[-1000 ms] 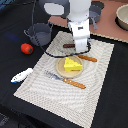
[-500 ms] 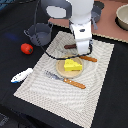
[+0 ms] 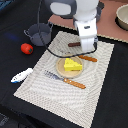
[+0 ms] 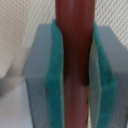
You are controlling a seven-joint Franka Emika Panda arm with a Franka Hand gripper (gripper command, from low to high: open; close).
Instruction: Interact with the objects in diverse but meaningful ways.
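In the wrist view my gripper (image 4: 75,80) is shut on the brown sausage (image 4: 74,30), which is clamped between the teal pads (image 4: 53,75). In the exterior view the gripper (image 3: 87,46) hangs over the far edge of the placemat, and the sausage's end (image 3: 74,44) sticks out toward that view's left. The yellow cheese wedge (image 3: 72,64) sits on the round tan plate (image 3: 60,70) just in front of the gripper. Off the mat on the exterior view's left are the grey pot (image 3: 39,34), the red tomato (image 3: 26,48) and the white-and-blue fish piece (image 3: 22,75).
An orange-handled fork (image 3: 64,80) lies in front of the plate and an orange-handled knife (image 3: 87,58) behind it, both on the beige placemat (image 3: 50,100). A bowl (image 3: 122,17) stands at the far right on a tan surface.
The gripper, still holding the sausage, has shifted slightly toward the exterior view's right. The other objects have stayed put.
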